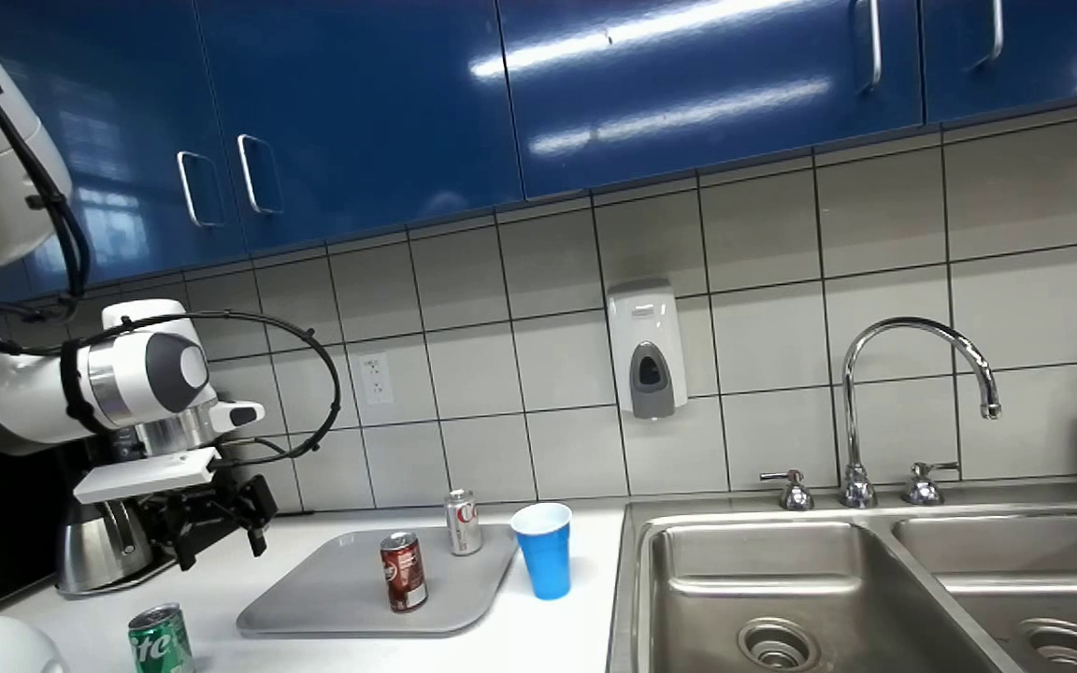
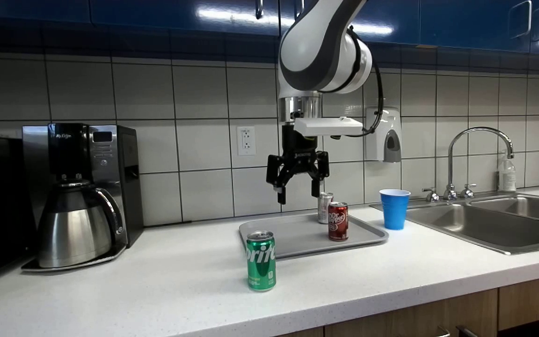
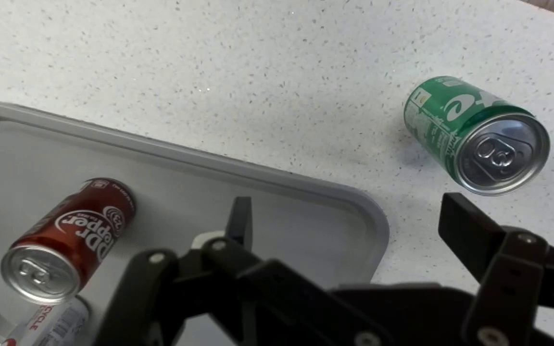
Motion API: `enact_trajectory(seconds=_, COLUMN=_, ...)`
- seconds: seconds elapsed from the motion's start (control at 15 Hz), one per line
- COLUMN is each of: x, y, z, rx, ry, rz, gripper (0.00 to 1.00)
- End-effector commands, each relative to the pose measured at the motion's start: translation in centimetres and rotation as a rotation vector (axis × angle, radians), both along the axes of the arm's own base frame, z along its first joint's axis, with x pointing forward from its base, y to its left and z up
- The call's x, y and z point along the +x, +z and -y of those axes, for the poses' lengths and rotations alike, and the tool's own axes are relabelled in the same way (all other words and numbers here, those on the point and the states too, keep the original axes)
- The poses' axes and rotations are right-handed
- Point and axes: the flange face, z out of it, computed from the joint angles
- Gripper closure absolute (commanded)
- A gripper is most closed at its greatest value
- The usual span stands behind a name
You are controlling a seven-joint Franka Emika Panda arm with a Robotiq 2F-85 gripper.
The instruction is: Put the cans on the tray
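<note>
The red can (image 1: 403,572) stands upright on the grey tray (image 1: 333,589); both also show in an exterior view, can (image 2: 338,222) and tray (image 2: 293,236), and in the wrist view, can (image 3: 77,235) and tray (image 3: 185,192). The green can (image 2: 261,261) stands upright on the counter just outside the tray, at the right in the wrist view (image 3: 469,125) and cut off in an exterior view (image 1: 161,640). A silver can (image 1: 463,523) with red marks stands at the tray's back (image 2: 324,208). My gripper (image 2: 298,193) is open and empty, raised above the tray's corner area (image 3: 349,226).
A light blue cup (image 2: 395,209) stands beside the tray, between it and the steel sink (image 1: 632,598). A coffee maker (image 2: 80,210) with a steel carafe stands at the far side of the counter. Blue cabinets (image 1: 361,121) hang above the tiled wall.
</note>
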Motion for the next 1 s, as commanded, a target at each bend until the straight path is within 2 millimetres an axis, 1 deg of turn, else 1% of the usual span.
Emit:
enact_trajectory(seconds=0.0, x=0.1, y=-0.2, z=-1.0, rx=0.021, ry=0.029, rz=0.021, gripper=0.00)
enact_trajectory(seconds=0.2, x=0.0, y=-0.5, z=-1.8, rx=0.031, ry=0.050, rz=0.026, gripper=0.00)
enact_trajectory(seconds=0.73, x=-1.3, y=-0.4, z=-4.8, rx=0.053, ry=0.109, rz=0.051, gripper=0.00)
enact_trajectory(seconds=0.93, x=-1.7, y=-0.9, z=-5.8, rx=0.051, ry=0.128, rz=0.045, gripper=0.00)
